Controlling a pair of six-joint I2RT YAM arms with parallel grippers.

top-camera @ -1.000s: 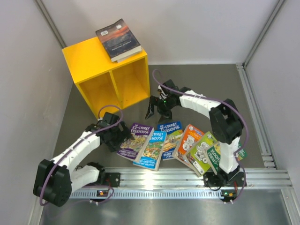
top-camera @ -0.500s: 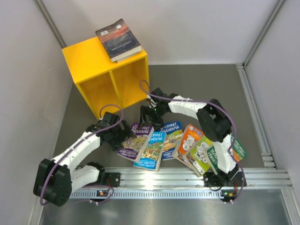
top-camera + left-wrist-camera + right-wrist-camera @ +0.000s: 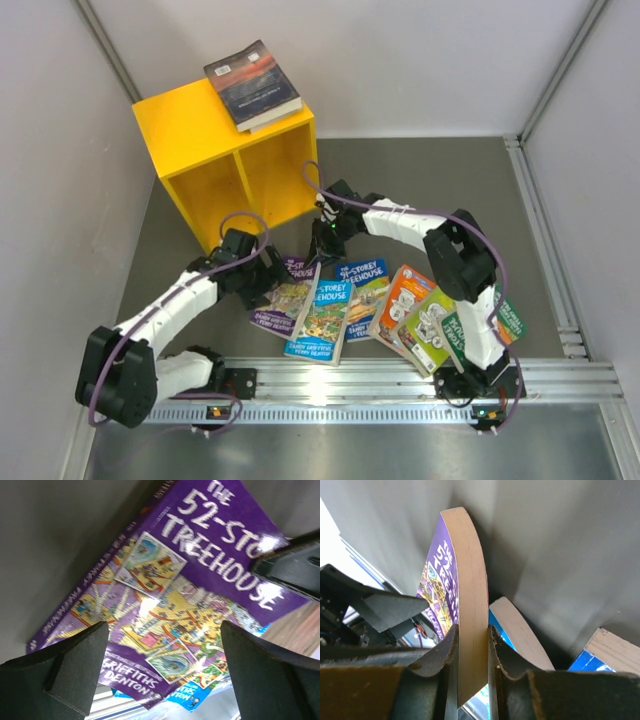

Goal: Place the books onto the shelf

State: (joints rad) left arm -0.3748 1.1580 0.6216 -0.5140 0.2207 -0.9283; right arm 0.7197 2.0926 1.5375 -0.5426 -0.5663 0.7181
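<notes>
Pinching purple book (image 3: 470, 605) between right jaws

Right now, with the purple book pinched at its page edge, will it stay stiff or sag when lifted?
The purple book is thin and visibly curves above the right tool, so it will probably flex and droop. Its glossy cover shows glare, so it may slip. It looks light.

Books: seven in total, comprising one dark-covered book (image 3: 252, 82) and six bright-covered books (image 3: 365, 290). Shelf (image 3: 185, 125): one, with two compartments (image 3: 275, 180). Arms (image 3: 405, 222): two.
</notes>
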